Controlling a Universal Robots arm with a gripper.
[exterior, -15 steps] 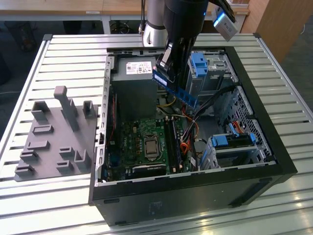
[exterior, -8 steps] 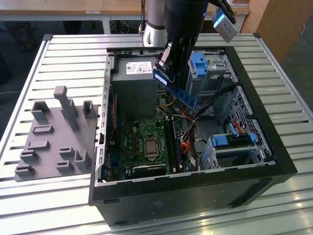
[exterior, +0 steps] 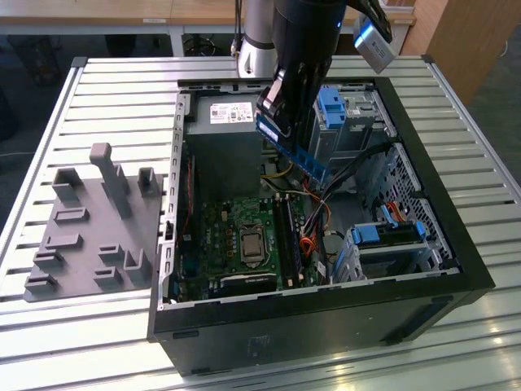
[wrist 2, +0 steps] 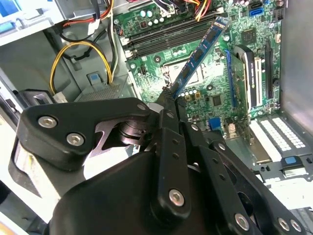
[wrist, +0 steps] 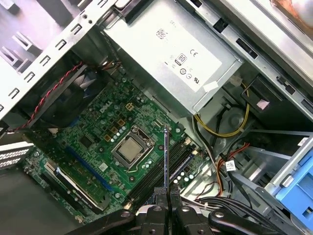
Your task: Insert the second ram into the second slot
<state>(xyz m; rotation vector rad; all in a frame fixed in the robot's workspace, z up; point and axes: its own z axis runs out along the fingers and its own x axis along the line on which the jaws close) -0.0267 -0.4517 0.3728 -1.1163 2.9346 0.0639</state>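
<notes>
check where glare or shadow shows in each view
exterior view: sheen on the ribbed table, motherboard shaded inside the case; second wrist view: the second ram evenly lit, the gripper near black; first wrist view: power supply brightest, fan in shadow

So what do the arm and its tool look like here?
The arm has a rounded silver-grey section, then a bulky black body below it. A small pale grey box with a blue glow sits on its side. The tool is matte black: flat, rounded link bars joined by silver screw heads, narrowing to two slim fingers.
</notes>
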